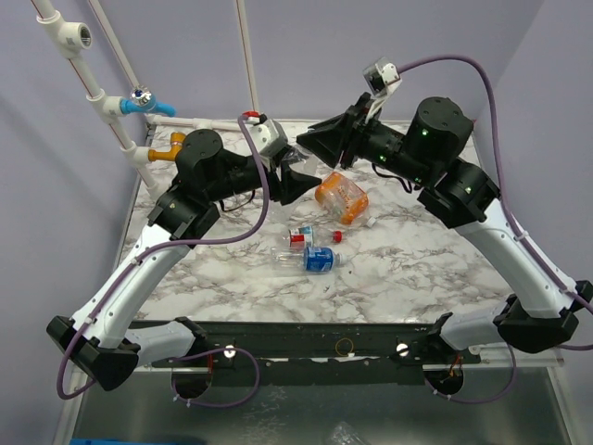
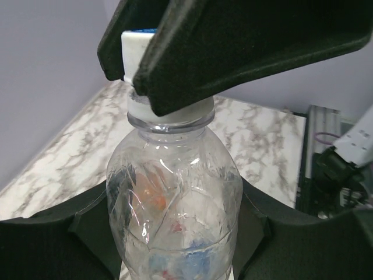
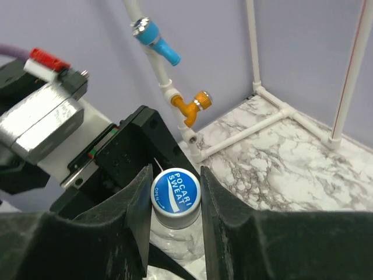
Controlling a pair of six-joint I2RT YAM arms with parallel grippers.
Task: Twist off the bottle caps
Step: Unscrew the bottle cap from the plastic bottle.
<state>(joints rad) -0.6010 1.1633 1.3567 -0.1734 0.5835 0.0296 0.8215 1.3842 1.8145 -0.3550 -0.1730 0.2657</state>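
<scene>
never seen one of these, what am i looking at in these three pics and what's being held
Two robot arms are bolted to a marble-patterned table. The wide picture looks down from above; the other two come from a camera on each wrist. The left gripper holds a clear bottle by its body, and the right gripper pinches its blue-and-white cap. On the table lie an orange bottle, a red-labelled bottle with a red cap and a blue-labelled bottle.
</scene>
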